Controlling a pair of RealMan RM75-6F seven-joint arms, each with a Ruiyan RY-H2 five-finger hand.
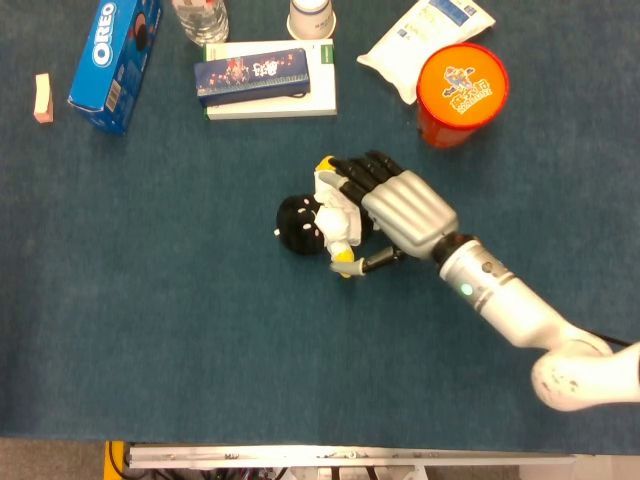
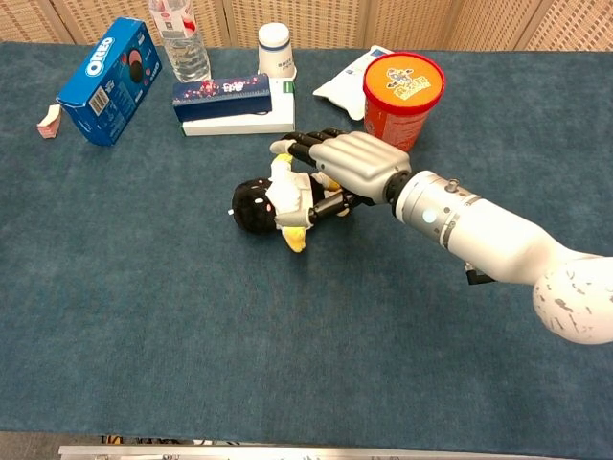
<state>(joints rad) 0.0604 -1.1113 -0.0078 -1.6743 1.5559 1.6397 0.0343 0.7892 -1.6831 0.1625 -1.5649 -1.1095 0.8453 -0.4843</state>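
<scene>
Plush toy point(image 1: 318, 222): lying on desk point(image 1: 150, 330), legs under open right hand point(image 1: 385, 205); slippage risked if lifted by soft limbs.

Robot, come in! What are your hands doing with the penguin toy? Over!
Right hand over penguin toy, fingers on its body, grip unconfirmed. Left hand out of sight. Toy lying on the table. Nothing blocking.

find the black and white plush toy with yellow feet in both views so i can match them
Head view: the black and white plush toy with yellow feet lies just left of centre, the right robot hand over its legs.
Chest view: the toy lies left of centre in the upper half, the same robot hand on its right side.
Shared landmark: the orange-lidded round tub, up and to the right of the toy in both.
</scene>
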